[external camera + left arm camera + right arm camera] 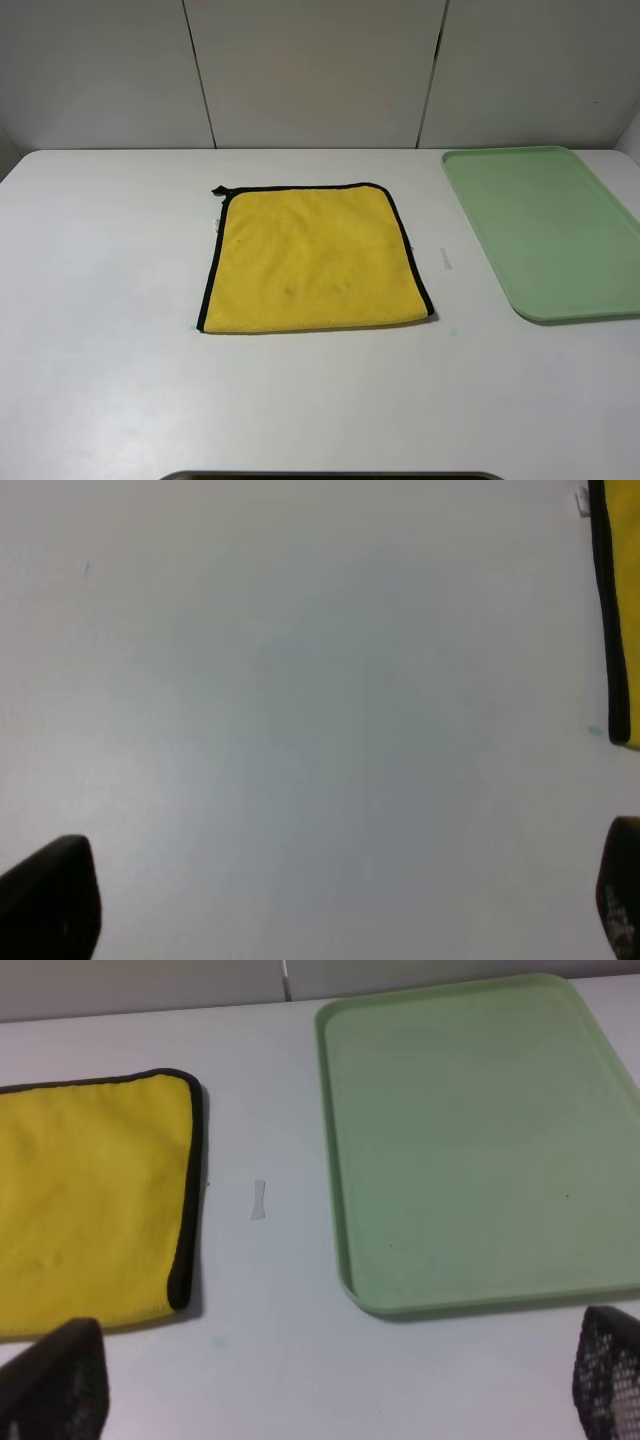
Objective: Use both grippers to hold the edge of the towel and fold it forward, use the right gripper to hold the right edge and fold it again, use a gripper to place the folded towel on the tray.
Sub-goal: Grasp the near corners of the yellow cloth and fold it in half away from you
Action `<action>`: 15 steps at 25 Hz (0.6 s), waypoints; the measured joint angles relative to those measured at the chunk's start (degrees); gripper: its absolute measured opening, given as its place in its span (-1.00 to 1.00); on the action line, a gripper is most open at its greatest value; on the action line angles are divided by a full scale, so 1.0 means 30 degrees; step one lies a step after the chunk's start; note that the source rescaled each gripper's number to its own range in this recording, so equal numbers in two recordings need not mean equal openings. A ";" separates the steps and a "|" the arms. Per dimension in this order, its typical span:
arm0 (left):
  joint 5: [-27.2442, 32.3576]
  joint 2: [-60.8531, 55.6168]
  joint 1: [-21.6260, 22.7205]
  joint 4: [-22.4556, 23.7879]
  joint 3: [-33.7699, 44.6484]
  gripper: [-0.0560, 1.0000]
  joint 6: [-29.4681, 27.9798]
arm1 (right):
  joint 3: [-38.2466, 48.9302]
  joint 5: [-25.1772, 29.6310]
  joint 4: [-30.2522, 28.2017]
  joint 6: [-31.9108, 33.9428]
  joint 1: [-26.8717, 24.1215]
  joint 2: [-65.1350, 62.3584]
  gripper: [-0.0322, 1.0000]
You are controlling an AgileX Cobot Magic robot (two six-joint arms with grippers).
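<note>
My left tool [335, 905] hangs with fingers spread wide over bare tabletop [100, 300], the towel [628, 580] and its black trim [604, 610] just beside it. The right tool [330, 1385] is spread wide too. Ahead the towel lies flat mid-tabletop, trim showing on its left, right and far edges. Well apart to its right sits the tray [545, 230].

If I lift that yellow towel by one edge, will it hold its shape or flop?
Probably floppy: the towel lies flat as soft plush cloth, so it should drape from the pinch. Likely light, being thin. Its fuzzy pile probably resists slipping.
</note>
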 joint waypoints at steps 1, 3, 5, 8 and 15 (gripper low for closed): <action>0.0000 0.0000 0.0000 0.0000 0.0000 1.00 0.0000 | 0.0000 0.0000 0.0000 0.0000 0.0000 0.0000 1.00; 0.0000 0.0000 0.0000 0.0000 0.0000 1.00 0.0000 | 0.0000 0.0000 0.0000 0.0000 0.0000 0.0000 1.00; 0.0000 0.0000 0.0000 0.0000 0.0000 1.00 0.0000 | 0.0000 0.0000 0.0000 0.0000 0.0000 0.0000 1.00; 0.0000 0.0000 0.0000 0.0000 0.0000 1.00 0.0000 | 0.0000 0.0000 0.0000 0.0000 0.0000 0.0000 1.00; 0.0000 0.0000 0.0000 0.0000 0.0000 1.00 0.0000 | 0.0000 0.0000 0.0000 0.0000 0.0000 0.0000 1.00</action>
